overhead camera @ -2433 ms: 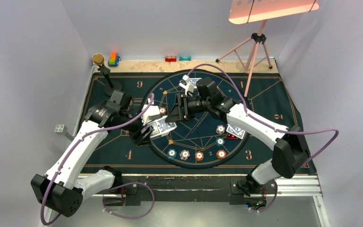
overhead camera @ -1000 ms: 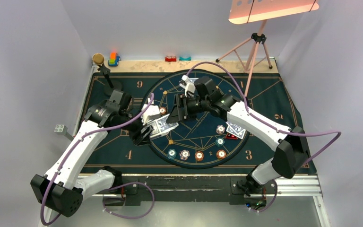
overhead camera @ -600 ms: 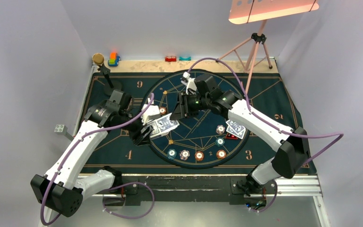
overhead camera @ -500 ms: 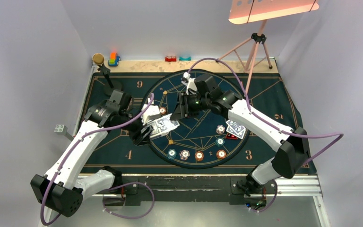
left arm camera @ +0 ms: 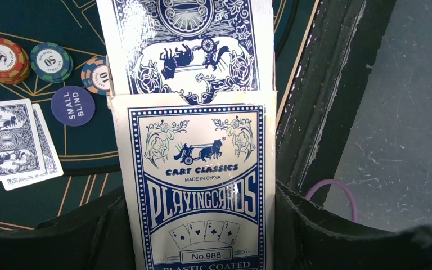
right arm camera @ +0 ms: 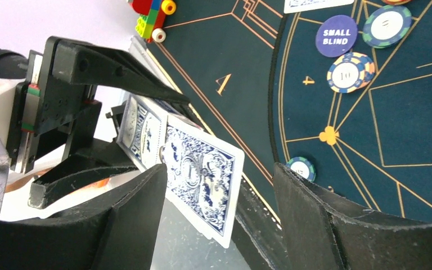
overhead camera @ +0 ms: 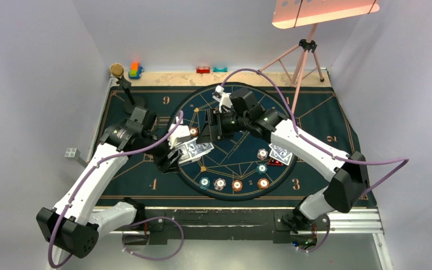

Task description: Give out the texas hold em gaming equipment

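Nearest you, a grey metal rail [overhead camera: 351, 220] ran along the front edge of the worktop. Beyond it lay the dark blue mat [overhead camera: 140, 183], lined and numbered in gold, with a round layout at its middle. A row of four poker chips [overhead camera: 237, 184] sat on the circle's near arc. Further in on the right were two more chips [overhead camera: 262, 153], the red triangle token [overhead camera: 274, 162] and two face-down playing cards [overhead camera: 281, 153].

Left of centre, your left jaws were clenched on the card box [left arm camera: 197, 169], held clear of the mat. Blue-backed cards [left arm camera: 185, 39] stuck out of its open end. Your right jaws stood released, a finger on either side of those cards without pinching them. The blue small blind disc [left arm camera: 73, 105] lay just beside a chip marked ten [left arm camera: 95, 75].

Your right arm [overhead camera: 292, 140] stretched across the circle and hid part of it. At the mat's far left corner stood the black stand [overhead camera: 126, 90]. Behind it, a bare wooden strip [overhead camera: 259, 79] carried the toy blocks [overhead camera: 135, 70], a red piece [overhead camera: 203, 70] and a teal piece [overhead camera: 220, 69]. A pink tripod [overhead camera: 302, 56] rose at the far right under a pale panel [overhead camera: 323, 11]. Pale lilac walls [overhead camera: 34, 84] closed in three sides.
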